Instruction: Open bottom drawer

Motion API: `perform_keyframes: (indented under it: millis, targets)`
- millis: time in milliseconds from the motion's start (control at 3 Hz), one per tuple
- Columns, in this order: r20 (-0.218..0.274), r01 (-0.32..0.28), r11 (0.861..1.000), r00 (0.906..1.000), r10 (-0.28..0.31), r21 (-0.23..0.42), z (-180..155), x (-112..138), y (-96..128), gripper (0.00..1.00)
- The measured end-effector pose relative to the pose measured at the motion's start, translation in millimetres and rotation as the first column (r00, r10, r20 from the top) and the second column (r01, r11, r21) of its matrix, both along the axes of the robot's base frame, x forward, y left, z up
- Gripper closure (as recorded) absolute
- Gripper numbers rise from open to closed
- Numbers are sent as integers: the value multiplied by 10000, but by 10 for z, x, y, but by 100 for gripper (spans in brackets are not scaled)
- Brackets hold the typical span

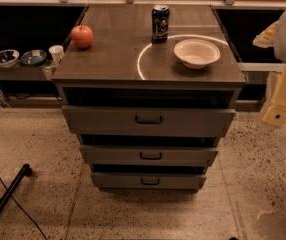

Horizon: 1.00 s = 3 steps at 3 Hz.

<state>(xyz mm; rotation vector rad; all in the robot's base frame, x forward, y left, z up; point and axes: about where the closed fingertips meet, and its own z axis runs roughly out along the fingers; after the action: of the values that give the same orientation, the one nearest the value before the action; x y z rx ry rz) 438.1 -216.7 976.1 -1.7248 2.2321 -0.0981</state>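
claw (282,103): far right, well apart from bottom drawer (118,180), open
risk: I hook middle drawer (113,155) instead, same handle

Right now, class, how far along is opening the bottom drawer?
Nothing looks done: the bottom drawer does not stick out past the middle drawer. In hand: the gripper hangs at the right edge, far from the bottom drawer's handle. Left: reach, grip, pull.
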Motion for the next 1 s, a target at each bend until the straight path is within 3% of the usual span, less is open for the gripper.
perform_keyframes:
  millis: [667, 1000]
  targets:
    - [-193, -173, 9998, 9997, 175, 112, -176, 89, 13, 0]
    - [-510, -902, 9959, 9946, 904, 73, -928, 276, 174, 0]
